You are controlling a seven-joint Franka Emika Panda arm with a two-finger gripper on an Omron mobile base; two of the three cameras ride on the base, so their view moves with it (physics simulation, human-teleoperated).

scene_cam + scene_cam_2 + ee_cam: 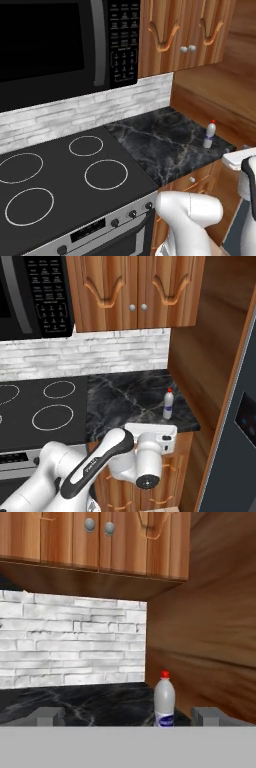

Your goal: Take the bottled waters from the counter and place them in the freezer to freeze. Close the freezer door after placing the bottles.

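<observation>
One bottled water [210, 134], whitish with a red cap and a bluish label, stands upright near the right end of the counter [165, 142], close to the wooden side wall. It also shows as a bottle [168, 404] in the right base view and as a bottle [164, 702] in the hand view. My gripper [128, 717] is open, its fingertips [49, 716] wide apart at counter height. It faces the bottle from in front of the counter's front edge, some way short of it. The freezer [242, 421] stands at the far right.
A black glass stovetop [60, 175] with white rings lies left of the counter, under a dark microwave [55, 40]. Wooden wall cabinets [135, 291] hang above the counter. A white brick backsplash [75, 642] runs behind it. A wooden side panel [200, 371] closes the counter's right end.
</observation>
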